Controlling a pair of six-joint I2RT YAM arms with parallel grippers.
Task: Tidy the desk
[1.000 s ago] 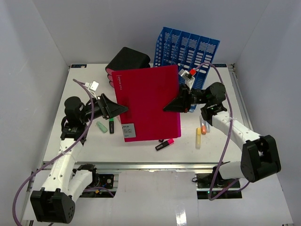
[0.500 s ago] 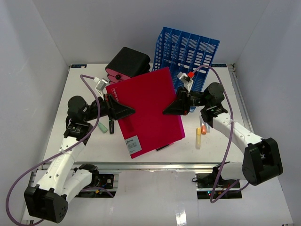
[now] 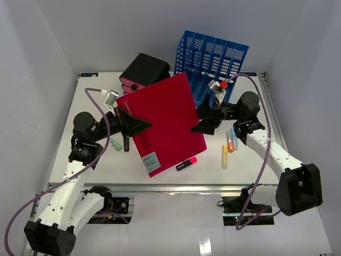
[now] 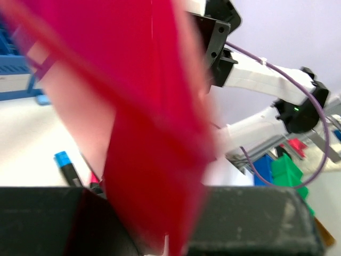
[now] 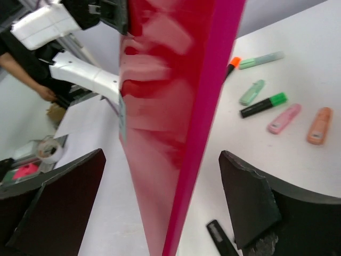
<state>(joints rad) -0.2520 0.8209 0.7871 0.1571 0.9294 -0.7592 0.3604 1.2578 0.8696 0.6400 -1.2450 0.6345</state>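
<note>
plain pale grey walls (image 3: 160, 21) on three sides, soft even light

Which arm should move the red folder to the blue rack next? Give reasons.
Left, probably. The left tool is shut on the red folder, holding it tilted above the desk. The right tool is nearer the blue rack but open, its fingers clear of the folder's edge.

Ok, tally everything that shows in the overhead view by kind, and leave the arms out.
folder: 1
file rack: 1
black box: 1
markers: 6 (mint, black and green, black and pink, yellow, orange, light blue)
total: 9 in clear view; the raised folder may hide more.
</note>
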